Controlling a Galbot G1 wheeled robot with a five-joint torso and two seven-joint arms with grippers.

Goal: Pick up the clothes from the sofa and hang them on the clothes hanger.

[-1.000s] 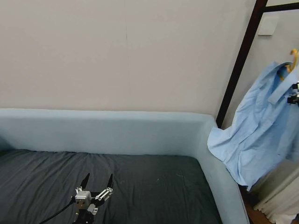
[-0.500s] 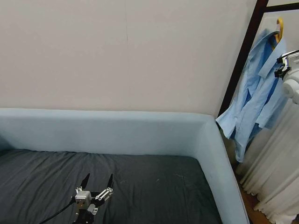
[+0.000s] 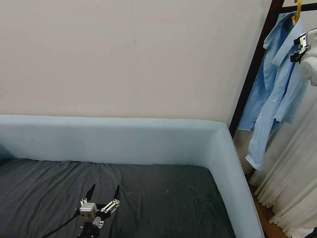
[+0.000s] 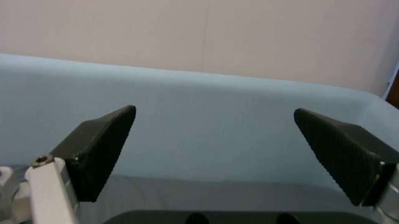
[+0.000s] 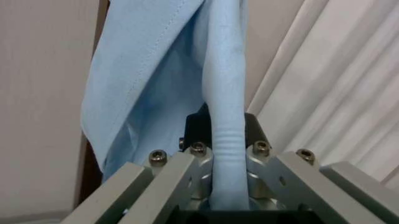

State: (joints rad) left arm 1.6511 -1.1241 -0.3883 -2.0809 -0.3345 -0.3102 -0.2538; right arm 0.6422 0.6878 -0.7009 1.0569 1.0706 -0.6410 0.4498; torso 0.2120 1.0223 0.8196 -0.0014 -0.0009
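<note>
1. The left gripper (image 3: pixel 104 191) is held low over the dark grey seat cushion (image 3: pixel 163 198) of the sofa (image 3: pixel 225 163), fingers spread and empty.
2. Behind it, the light blue backrest (image 3: pixel 124 141) is set against a plain beige wall (image 3: pixel 124 54).
3. Farthest right, a fold of the blue shirt (image 3: pixel 275 84) is clamped by the right gripper (image 5: pixel 225 140) beside the dark rack (image 3: pixel 252 74). The shirt is carried on a yellow hanger (image 3: pixel 297 9), with a white curtain (image 3: pixel 292 183) below.

A plain, pale beige wall (image 3: pixel 133 54) is seen across the back of the room, evenly lit and marked by a faint vertical seam. Against it a sofa (image 3: pixel 148 141) is set, its backrest and right arm covered in light blue fabric and its seat cushion (image 3: pixel 163 198) in dark grey. To the right of the sofa a dark post (image 3: pixel 255 64) is seen rising along the wall, with a white pleated curtain (image 3: pixel 292 173) hung beside it and a strip of brown floor (image 3: pixel 263 218) left visible below.
</note>
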